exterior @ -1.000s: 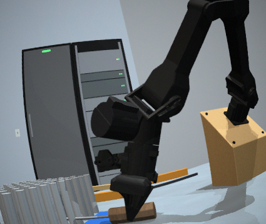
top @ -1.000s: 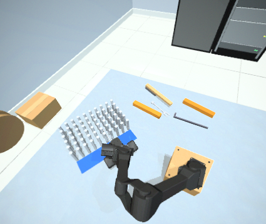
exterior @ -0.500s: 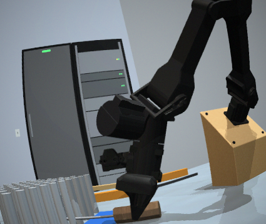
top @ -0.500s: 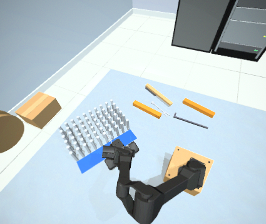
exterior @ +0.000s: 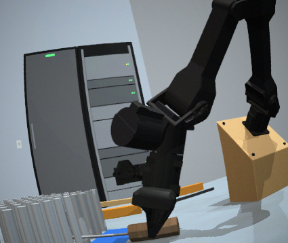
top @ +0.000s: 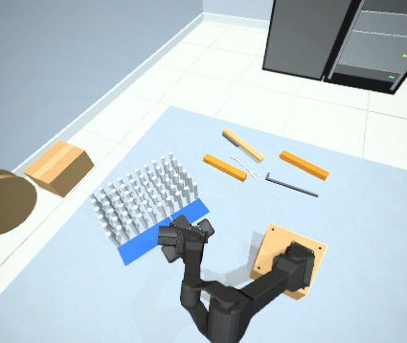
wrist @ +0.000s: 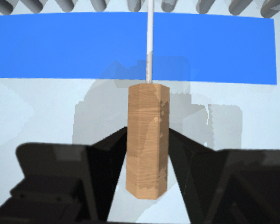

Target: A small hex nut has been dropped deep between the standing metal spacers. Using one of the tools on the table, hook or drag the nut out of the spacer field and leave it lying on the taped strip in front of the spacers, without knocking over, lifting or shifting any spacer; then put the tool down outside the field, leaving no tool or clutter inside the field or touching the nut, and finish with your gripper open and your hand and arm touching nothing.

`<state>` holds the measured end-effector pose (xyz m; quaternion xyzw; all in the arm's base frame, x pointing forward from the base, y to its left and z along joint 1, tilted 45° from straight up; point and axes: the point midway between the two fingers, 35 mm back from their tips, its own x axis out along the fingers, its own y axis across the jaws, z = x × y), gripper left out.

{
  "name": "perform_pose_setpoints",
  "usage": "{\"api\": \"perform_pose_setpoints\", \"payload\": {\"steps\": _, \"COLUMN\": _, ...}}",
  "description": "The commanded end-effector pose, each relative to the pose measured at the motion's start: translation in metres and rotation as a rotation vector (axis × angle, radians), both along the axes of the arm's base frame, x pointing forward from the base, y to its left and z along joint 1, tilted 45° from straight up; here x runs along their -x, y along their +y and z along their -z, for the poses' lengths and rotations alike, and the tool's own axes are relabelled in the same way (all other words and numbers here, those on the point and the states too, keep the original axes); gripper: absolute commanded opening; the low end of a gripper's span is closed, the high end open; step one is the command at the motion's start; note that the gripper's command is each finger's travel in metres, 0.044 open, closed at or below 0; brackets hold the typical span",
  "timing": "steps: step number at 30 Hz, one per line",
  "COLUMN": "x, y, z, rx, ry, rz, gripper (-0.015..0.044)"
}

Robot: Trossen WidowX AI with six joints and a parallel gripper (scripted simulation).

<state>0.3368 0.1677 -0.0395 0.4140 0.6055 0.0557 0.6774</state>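
My gripper (top: 181,223) (exterior: 152,233) (wrist: 147,131) is shut on the wooden handle (exterior: 171,227) (wrist: 148,170) of a thin-rod tool, low over the table in front of the blue taped strip (top: 138,245) (exterior: 112,239) (wrist: 222,50). The tool's metal rod (top: 167,209) (exterior: 101,235) (wrist: 150,45) runs forward across the strip toward the standing metal spacers (top: 196,191) (exterior: 7,224) (wrist: 205,5). Its far end is hidden among them in the exterior view and out of frame in the wrist view. The spacers in view stand upright. I cannot make out the hex nut in any view.
A dark hooked rod (top: 293,187), a silver forked tool (top: 244,165), two orange bars (top: 224,168) (top: 304,165) and a tan bar (top: 243,145) lie right of the spacers in the top view. The arm stands on a wooden block (top: 267,240) (exterior: 236,163).
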Motion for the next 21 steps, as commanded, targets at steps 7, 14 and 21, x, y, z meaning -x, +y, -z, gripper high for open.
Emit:
{"api": "perform_pose_setpoints", "payload": {"steps": 7, "x": 0.007, "y": 0.001, "z": -0.002, "rx": 0.005, "ry": 0.001, "rz": 0.005, "gripper": 0.0}}
{"api": "perform_pose_setpoints", "payload": {"steps": 14, "x": 0.012, "y": 0.002, "z": -0.003, "rx": 0.005, "ry": 0.001, "rz": 0.005, "gripper": 0.0}}
{"api": "perform_pose_setpoints", "payload": {"steps": 21, "x": 0.016, "y": 0.003, "z": -0.005, "rx": 0.005, "ry": 0.002, "rz": 0.005, "gripper": 0.0}}
